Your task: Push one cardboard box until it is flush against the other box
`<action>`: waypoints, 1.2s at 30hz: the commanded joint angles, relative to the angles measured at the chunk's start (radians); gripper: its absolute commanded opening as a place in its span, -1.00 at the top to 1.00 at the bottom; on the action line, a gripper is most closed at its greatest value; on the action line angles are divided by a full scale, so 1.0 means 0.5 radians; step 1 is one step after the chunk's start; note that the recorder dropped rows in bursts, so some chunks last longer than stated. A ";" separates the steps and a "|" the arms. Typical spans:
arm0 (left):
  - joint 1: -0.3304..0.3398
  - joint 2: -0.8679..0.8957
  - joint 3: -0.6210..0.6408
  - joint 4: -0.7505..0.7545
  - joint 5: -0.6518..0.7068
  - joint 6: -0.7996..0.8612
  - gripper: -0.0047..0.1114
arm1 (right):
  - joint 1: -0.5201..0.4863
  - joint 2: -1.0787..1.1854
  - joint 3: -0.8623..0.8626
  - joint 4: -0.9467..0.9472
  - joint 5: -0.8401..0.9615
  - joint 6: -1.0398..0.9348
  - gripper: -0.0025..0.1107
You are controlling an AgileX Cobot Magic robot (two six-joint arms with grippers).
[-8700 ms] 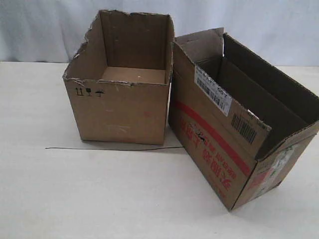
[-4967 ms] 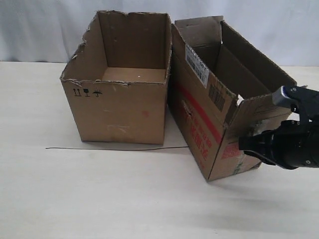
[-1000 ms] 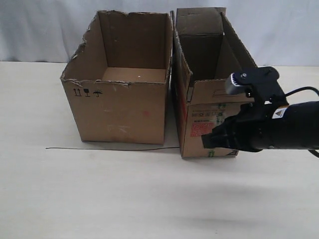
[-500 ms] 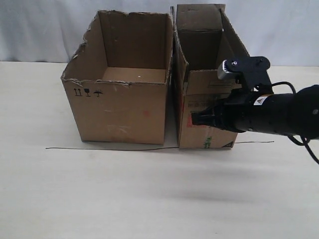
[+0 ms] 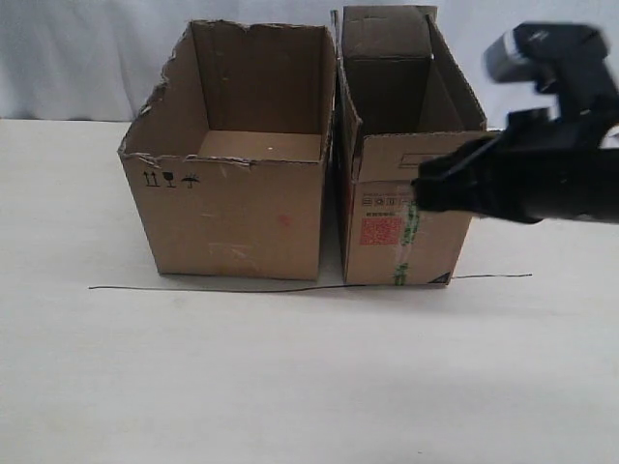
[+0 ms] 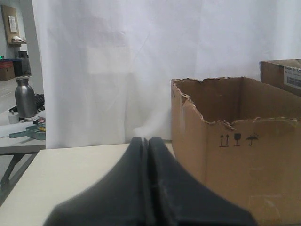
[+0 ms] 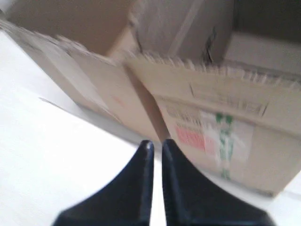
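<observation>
The narrower cardboard box (image 5: pixel 401 237) stands open, its end with the red label and green tape facing the exterior camera. It stands parallel to the other box (image 5: pixel 232 217), the wider one with a ragged rim, their sides close together with a thin gap low down. My right gripper (image 5: pixel 423 193), blurred, hovers in front of the narrow box's end above the table; its fingers (image 7: pixel 157 143) are shut on nothing. My left gripper (image 6: pixel 146 141) is shut and empty, off to the side of the other box (image 6: pixel 235 160). The cardboard box's labelled corner (image 6: pixel 282 75) shows behind it.
A thin black line (image 5: pixel 213 287) runs across the pale table (image 5: pixel 290 387) just before both boxes. A white curtain hangs behind. The left wrist view shows a side table with a metal bottle (image 6: pixel 26 96) beyond the table's edge.
The narrow box has swung from angled to parallel beside the wide box. In the last half second my right arm rose and drew back to the right, off the box's end.
</observation>
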 commanded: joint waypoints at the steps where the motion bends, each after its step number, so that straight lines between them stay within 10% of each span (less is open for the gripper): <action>1: 0.009 -0.006 0.007 -0.014 -0.018 -0.010 0.92 | -0.174 -0.606 -0.030 -0.276 0.012 0.111 0.87; 7: 0.009 -0.006 0.007 -0.014 -0.018 -0.010 0.92 | -1.151 -0.310 -0.120 -0.562 0.318 0.277 0.87; 15: 0.009 -0.006 0.007 -0.010 -0.018 -0.010 0.92 | -1.644 0.498 -0.126 0.769 0.254 -0.835 0.87; 21: 0.009 -0.006 0.007 -0.006 -0.018 -0.010 0.92 | -1.746 1.045 -0.168 1.790 0.565 -1.877 0.87; 36: 0.009 -0.006 0.007 -0.006 -0.018 -0.010 0.92 | -1.741 1.919 -0.546 2.185 1.537 -2.220 0.87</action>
